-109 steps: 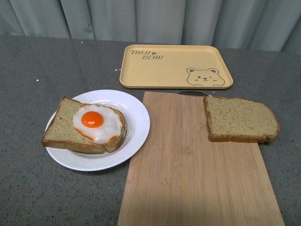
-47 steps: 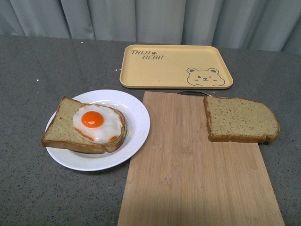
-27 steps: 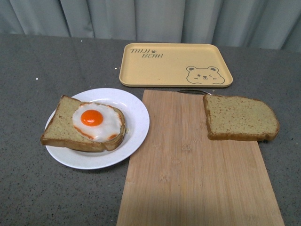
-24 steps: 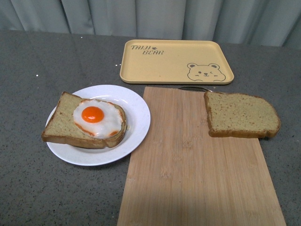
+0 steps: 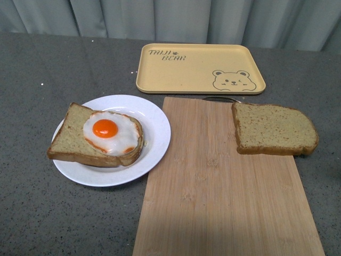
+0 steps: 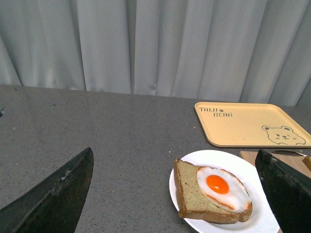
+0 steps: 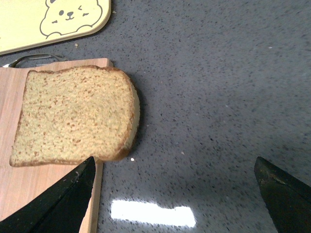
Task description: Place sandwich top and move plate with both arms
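The sandwich top (image 5: 273, 129), a plain tan slice, lies on the right far corner of the wooden board (image 5: 224, 192), partly overhanging its edge; it also shows in the right wrist view (image 7: 75, 114). The white plate (image 5: 154, 133) sits left of the board and carries a bread slice topped with a fried egg (image 5: 109, 133); both show in the left wrist view, the plate (image 6: 252, 174) and the egg slice (image 6: 214, 194). Neither arm shows in the front view. My left gripper (image 6: 180, 194) is open, held high and back from the plate. My right gripper (image 7: 175, 194) is open, over bare table beside the sandwich top.
A yellow bear-printed tray (image 5: 200, 69) lies behind the board, with a thin metal handle (image 5: 219, 98) between them. Grey curtains hang behind the speckled grey table (image 5: 32, 80). A bright light reflection (image 7: 153, 213) shows on the table.
The front view has shifted slightly; plate, board, tray and both slices keep their places relative to each other. No arm has entered the front view.
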You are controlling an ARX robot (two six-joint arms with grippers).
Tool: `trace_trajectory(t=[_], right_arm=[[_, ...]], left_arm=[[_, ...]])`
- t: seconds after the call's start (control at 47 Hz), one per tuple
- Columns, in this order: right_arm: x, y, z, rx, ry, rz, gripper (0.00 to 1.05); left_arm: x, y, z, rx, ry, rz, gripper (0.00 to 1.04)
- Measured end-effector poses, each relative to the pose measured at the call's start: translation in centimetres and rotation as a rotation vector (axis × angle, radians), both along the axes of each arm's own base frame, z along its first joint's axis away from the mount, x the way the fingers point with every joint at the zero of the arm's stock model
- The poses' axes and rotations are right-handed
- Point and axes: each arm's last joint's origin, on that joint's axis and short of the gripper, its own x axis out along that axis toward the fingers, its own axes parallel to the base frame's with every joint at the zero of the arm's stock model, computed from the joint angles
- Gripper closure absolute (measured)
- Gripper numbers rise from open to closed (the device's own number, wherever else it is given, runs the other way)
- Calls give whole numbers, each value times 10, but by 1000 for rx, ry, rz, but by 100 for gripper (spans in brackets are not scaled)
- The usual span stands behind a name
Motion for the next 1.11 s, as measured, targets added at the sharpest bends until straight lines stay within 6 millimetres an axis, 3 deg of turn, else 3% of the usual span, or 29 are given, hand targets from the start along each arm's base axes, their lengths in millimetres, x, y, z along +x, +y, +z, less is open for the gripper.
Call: trace_trajectory(t=[0.234, 0.404, 0.447, 0.596, 0.894, 1.0, 1.106], right_arm=[[38, -4, -37, 205, 163, 99, 9], [62, 5, -51, 383, 201, 137, 9], [69, 9, -55, 402, 214, 138, 14], [85, 19, -70, 433, 274, 110, 46], [89, 22, -62, 444, 273, 82, 98], [83, 29, -47, 495, 215, 95, 103], [78, 50, -15, 606, 83, 171, 103]], left_arm=[[0, 0, 0, 0, 0, 0, 7], [0, 0, 0, 0, 0, 0, 7], [0, 0, 0, 0, 0, 0, 7], [0, 0, 0, 0, 0, 0, 7], [0, 0, 0, 0, 0, 0, 7], [0, 0, 0, 0, 0, 0, 7], [0, 0, 0, 0, 0, 0, 7]])
